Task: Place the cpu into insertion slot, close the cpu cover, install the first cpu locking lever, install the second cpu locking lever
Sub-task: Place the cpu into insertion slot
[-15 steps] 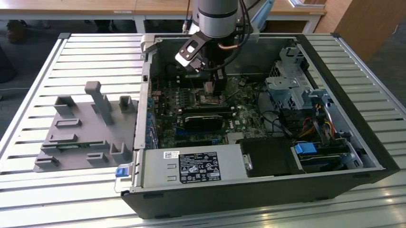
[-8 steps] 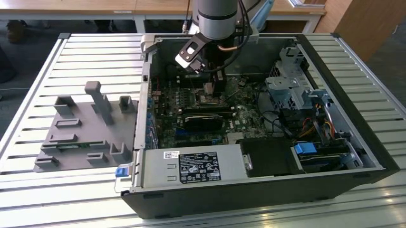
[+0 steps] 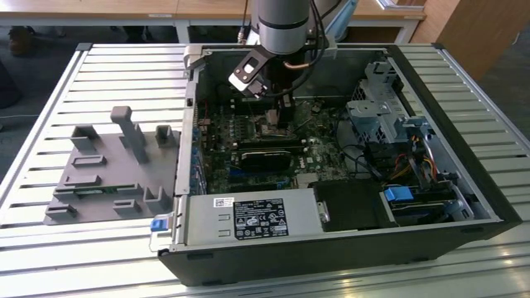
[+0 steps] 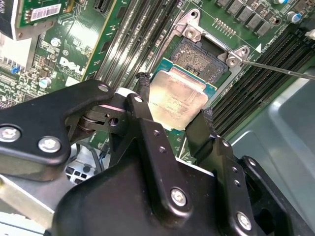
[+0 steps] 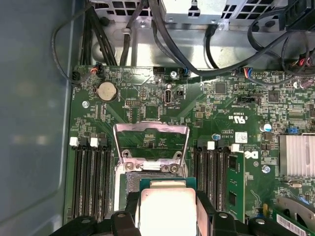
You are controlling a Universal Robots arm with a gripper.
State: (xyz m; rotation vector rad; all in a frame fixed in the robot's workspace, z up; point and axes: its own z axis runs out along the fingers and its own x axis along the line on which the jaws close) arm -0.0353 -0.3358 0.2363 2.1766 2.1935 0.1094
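the gripper (image 4: 174, 98) is clenched on the cpu (image 4: 179, 91), one black finger (image 4: 145, 110) on each of two opposite edges, metal top up and level between them. in the second wrist view the cpu hangs just short of the slot (image 4: 203, 58) – its far edge overlaps the slot's near rim while most of the dark contact field lies uncovered beyond it; whether chip and rim touch cannot be told. in the first wrist view the cover (image 5: 151, 129) stands swung up at the far side of the slot (image 5: 133, 183), leaving the way down open, and the cpu (image 5: 167, 211) sits between the fingertips of the gripper (image 5: 167, 216). memory slots (image 5: 91, 182) run close along both sides of the slot, and a thin lever (image 4: 280, 70) sticks out from one corner. in the exterior view the gripper (image 3: 276, 117) reaches down inside the open case (image 3: 463, 186), near its back wall.
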